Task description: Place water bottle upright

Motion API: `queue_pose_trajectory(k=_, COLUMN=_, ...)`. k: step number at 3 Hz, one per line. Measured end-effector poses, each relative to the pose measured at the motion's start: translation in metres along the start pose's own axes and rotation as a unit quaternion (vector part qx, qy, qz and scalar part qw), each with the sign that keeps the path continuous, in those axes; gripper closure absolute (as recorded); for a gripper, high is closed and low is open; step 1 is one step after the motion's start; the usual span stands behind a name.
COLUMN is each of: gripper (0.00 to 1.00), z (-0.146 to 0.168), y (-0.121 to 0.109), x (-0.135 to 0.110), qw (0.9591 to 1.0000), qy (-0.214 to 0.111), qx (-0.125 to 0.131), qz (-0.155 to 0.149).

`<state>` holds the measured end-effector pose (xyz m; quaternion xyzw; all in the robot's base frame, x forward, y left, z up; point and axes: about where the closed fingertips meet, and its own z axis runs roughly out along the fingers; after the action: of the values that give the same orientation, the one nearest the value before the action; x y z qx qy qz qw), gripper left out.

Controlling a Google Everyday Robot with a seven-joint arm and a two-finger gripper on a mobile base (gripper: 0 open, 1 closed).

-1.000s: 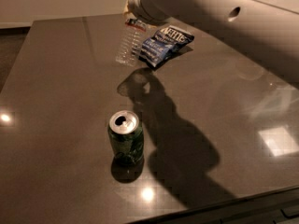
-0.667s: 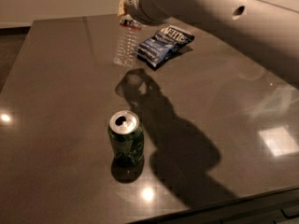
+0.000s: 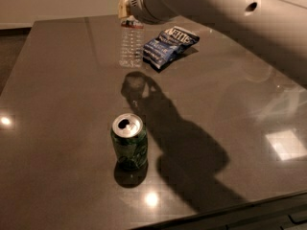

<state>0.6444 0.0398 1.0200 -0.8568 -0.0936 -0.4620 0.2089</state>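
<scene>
The water bottle (image 3: pixel 130 44) is a clear ribbed plastic bottle. It hangs almost upright at the far middle of the dark table (image 3: pixel 62 95), cap end up, with its base just above or at the surface. My gripper (image 3: pixel 126 9) holds it by the top at the upper edge of the view. The gripper is mostly hidden behind my white arm (image 3: pixel 216 13); one beige finger (image 3: pixel 123 5) shows beside the bottle's neck. The cap is hidden by the gripper.
A green soda can (image 3: pixel 129 142) stands upright in the near middle of the table. A blue chip bag (image 3: pixel 169 46) lies just right of the bottle. My arm's shadow runs across the table between them. The table's front edge is at bottom right.
My gripper has moved a little left with the bottle. The bottle has swung from tilted to nearly upright. The can and the bag have not moved.
</scene>
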Motion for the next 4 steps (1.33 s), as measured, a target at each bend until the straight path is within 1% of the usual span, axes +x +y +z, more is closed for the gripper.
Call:
queue_pose_trajectory(k=1, gripper=1.0, z=0.0, y=0.0, x=0.0, qw=1.0, qy=0.0, qx=0.0, qz=0.0)
queue_pose_trajectory(k=2, gripper=1.0, z=-0.001, y=0.001, x=0.005, qw=0.9999, qy=0.008, qx=0.008, qz=-0.001)
queue_pose_trajectory(k=3, gripper=1.0, z=0.007, y=0.001, x=0.015, qw=0.9985, qy=0.011, qx=0.052, qz=0.011)
queue_pose_trajectory(k=4, gripper=1.0, z=0.018, y=-0.011, x=0.016, qw=0.9919, qy=-0.003, qx=0.125, qz=0.021)
